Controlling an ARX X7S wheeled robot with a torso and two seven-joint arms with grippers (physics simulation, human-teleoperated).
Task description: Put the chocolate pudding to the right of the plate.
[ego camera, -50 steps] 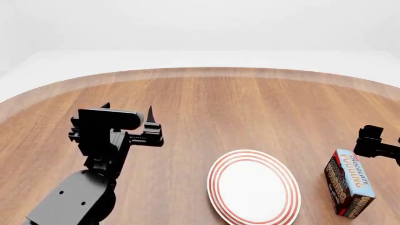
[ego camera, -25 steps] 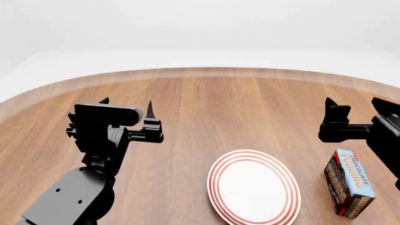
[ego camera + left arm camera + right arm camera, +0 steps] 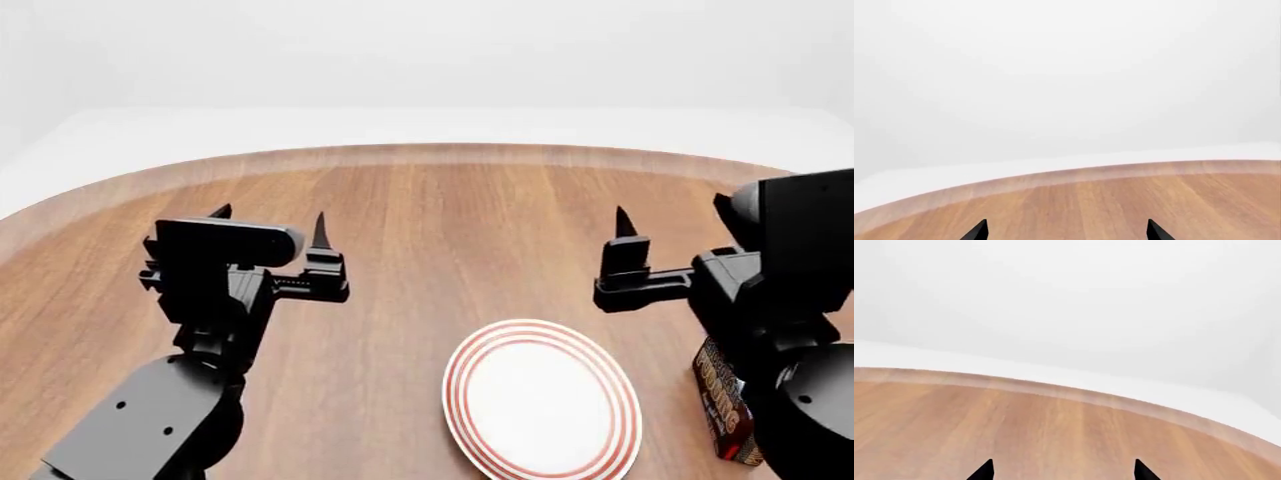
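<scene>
We begin at the right tool (image 3: 674, 235), which hangs above the table (image 3: 467, 230) with its fingers spread and nothing between them; in the right wrist view only two dark fingertips (image 3: 982, 471) show, well apart, over bare wood. The left tool (image 3: 270, 226) is likewise released and empty, raised over the left half of the table, and its wrist view shows the same pair of separated tips (image 3: 977, 231) and no object. Both tools point toward the far edge of the table, away from the objects, so we judge that neither is positioned for a grasp. The chocolate pudding (image 3: 721, 400) stands on the table just beside the plate (image 3: 541, 400), on its right side, apart from the rim with a narrow strip of wood showing between them; the right arm's body covers most of the carton, so only its dark side and a little lettering are visible. We judge that the carton is still at its starting spot, and the right tool is empty and raised clear of it. As for open room, the wood beyond the plate and between the two tools is free of objects up to the curved far edge. The carton sits close to the near right of the table, under the right arm, so any motion of that arm should go upward first to avoid tipping it.
</scene>
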